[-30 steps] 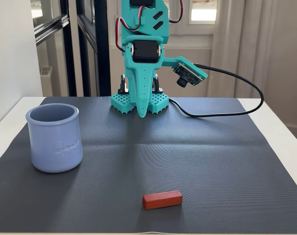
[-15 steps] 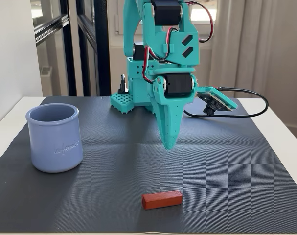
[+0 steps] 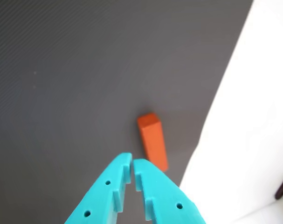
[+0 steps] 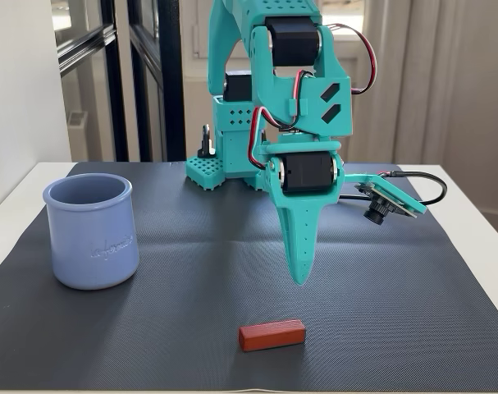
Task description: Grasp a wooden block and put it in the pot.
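The wooden block [image 4: 271, 334] is a small reddish-brown bar lying flat on the dark mat near its front edge; it also shows in the wrist view [image 3: 152, 140]. My teal gripper [image 4: 299, 275] hangs above the mat, behind and slightly right of the block, not touching it. In the wrist view the gripper [image 3: 132, 163] has its fingertips nearly together with only a thin gap, and holds nothing. The lavender-blue pot [image 4: 91, 231] stands upright at the mat's left, well away from the gripper. Its inside looks empty.
The dark ribbed mat [image 4: 191, 271] covers a white table [image 4: 495, 271]. The arm's teal base [image 4: 232, 156] stands at the back of the mat. A cable [image 4: 429, 185] loops behind the wrist camera on the right. In the wrist view the mat's edge [image 3: 211, 116] runs close beside the block.
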